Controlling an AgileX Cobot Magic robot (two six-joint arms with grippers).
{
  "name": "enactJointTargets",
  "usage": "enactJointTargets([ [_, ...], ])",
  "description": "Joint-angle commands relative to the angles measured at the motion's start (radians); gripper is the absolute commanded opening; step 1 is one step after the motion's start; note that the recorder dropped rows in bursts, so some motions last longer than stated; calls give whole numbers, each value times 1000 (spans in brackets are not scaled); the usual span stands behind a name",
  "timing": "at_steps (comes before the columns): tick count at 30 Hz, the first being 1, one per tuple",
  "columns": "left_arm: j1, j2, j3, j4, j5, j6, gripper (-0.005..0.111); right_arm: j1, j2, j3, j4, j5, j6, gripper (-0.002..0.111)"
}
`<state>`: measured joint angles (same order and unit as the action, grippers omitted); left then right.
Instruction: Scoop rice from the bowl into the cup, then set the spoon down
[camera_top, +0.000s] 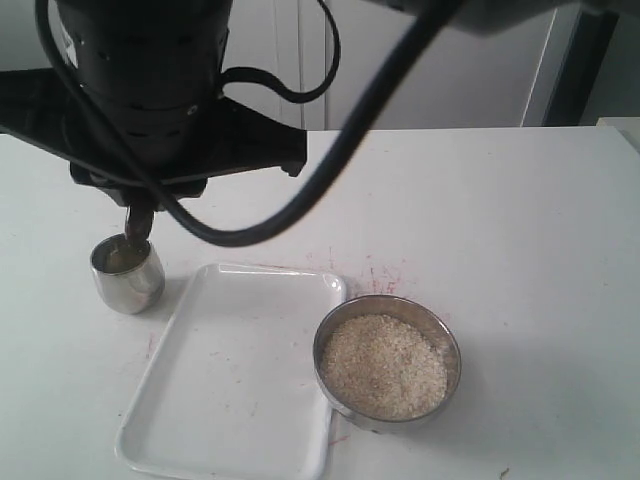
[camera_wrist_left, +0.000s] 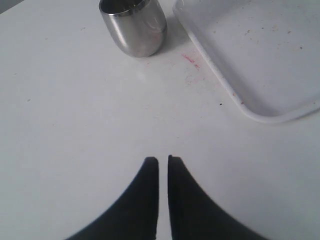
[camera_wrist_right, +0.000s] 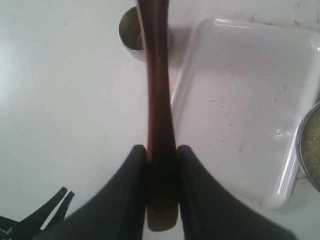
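Note:
The small steel cup (camera_top: 128, 272) stands left of the tray, with some rice showing inside it. My right gripper (camera_wrist_right: 162, 150) reaches across to the left and is shut on the dark wooden spoon (camera_wrist_right: 157, 90) by its handle. The spoon (camera_top: 138, 225) points down into the cup's mouth, so its oval end is hidden. At the front right, the wide steel bowl (camera_top: 440, 335) is filled with rice (camera_top: 385, 365). My left gripper (camera_wrist_left: 163, 160) hovers low over bare table, shut with nothing between its fingers. From there the cup (camera_wrist_left: 134, 27) is a short way ahead.
A white rectangular tray (camera_top: 230, 380) lies between cup and bowl, its corner touching the bowl. A thick black cable (camera_top: 330, 170) hangs across the scene. Faint red marks (camera_top: 385, 272) stain the white table behind the bowl.

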<state>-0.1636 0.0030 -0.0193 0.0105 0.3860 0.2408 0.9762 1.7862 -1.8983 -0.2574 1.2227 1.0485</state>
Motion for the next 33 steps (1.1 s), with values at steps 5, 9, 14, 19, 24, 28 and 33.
enactJointTargets([
  [5, 0, -3, 9, -2, 33, -6, 14, -9, 26, 3, 54, -2, 74, 0],
  [9, 0, -3, 9, -2, 33, -6, 14, -9, 75, 3, 76, -2, 74, 0],
  [14, 0, -3, 9, -2, 33, -6, 14, -7, 123, 8, 80, -2, 74, 0],
  [19, 0, -3, 9, -2, 33, -6, 14, -7, 143, 86, 63, -2, 74, 0],
  [24, 0, -3, 9, -2, 33, -6, 14, -9, 143, 184, 36, -2, 80, 0],
  [28, 0, -3, 9, -2, 33, -6, 14, -9, 143, 238, 27, -2, 79, 0],
  [33, 0, -3, 9, -2, 33, -6, 14, -9, 156, 285, 32, -2, 79, 0],
])
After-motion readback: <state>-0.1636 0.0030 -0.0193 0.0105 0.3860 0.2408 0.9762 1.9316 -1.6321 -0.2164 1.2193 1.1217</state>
